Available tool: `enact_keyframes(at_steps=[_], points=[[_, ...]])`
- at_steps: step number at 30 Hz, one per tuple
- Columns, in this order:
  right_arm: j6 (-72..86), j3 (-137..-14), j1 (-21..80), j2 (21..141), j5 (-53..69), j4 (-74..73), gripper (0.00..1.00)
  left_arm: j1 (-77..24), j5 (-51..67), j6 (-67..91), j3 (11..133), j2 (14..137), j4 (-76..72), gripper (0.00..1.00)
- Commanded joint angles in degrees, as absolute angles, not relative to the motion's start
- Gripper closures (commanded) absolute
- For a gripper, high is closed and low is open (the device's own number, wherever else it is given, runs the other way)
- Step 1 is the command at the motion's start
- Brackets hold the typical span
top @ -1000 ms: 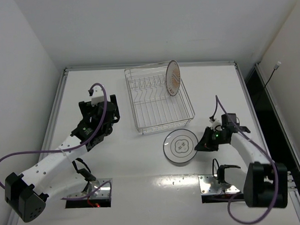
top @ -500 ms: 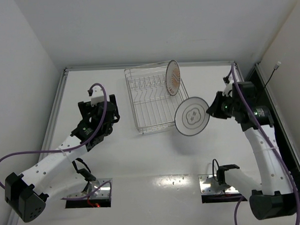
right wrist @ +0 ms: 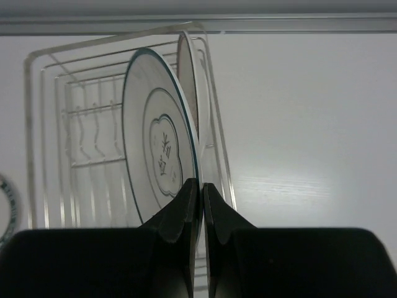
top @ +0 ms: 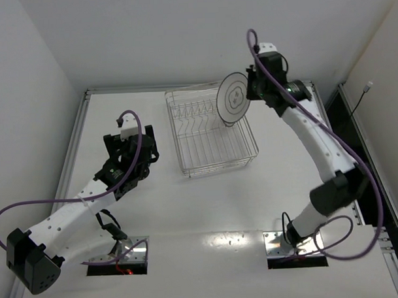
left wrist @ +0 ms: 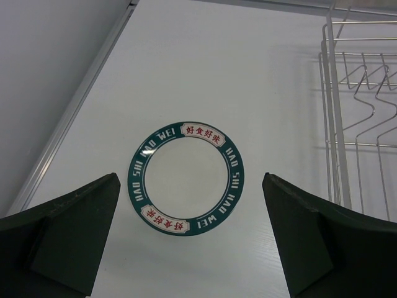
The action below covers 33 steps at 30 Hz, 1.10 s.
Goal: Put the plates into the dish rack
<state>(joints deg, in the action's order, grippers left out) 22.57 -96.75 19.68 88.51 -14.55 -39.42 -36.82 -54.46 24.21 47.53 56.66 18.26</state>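
- The right gripper [top: 252,88] is reaching over the far right part of the table [top: 286,205], and its 2 jaws are pinching tight on the rim of the dark-rimmed plate [top: 234,99].
- That plate is standing on edge in the air with its patterned face turned toward the table's left side. It is hanging over the far right corner of the dish rack [top: 205,139].
- In the right wrist view the fingertips are meeting at the plate's near edge, with only the thin rim between them.
- Another plate [right wrist: 185,71] is standing upright in the rack just behind the held plate. Its rim colour is not showing clearly here, and whether the 2 plates are touching cannot be told.
- Whether the held plate is resting on a tine or wire cannot be told either.
- The dish rack is sitting at the far middle of the table, with its row of tines running along the far side.
- The left gripper [top: 137,148] is hovering over the left part of the table, well apart from the rack's left wall. Its jaws are spreading wide and gripping nothing.
- In the left wrist view a white plate with a green rim bearing white and red lettering is lying on the table between the 2 open fingers, and the rack's wires are showing at the right edge.
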Motion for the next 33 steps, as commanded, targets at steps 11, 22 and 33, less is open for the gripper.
enact_keyframes(at_steps=[11, 22, 33], points=[[6.3, -116.2, 29.1, 112.8, -46.7, -28.1, 1.00, -37.2, -55.2, 24.0, 49.3, 56.4, 17.3, 0.00], [3.0, -117.4, 31.2, 120.8, -49.4, -25.2, 1.00, -37.2, -55.2, 24.0, 49.3, 56.4, 17.3, 0.00], [12.5, -116.4, 29.9, 125.2, -38.5, -31.6, 0.92, -37.2, -55.7, 24.0, 49.3, 57.0, 17.3, 0.00]])
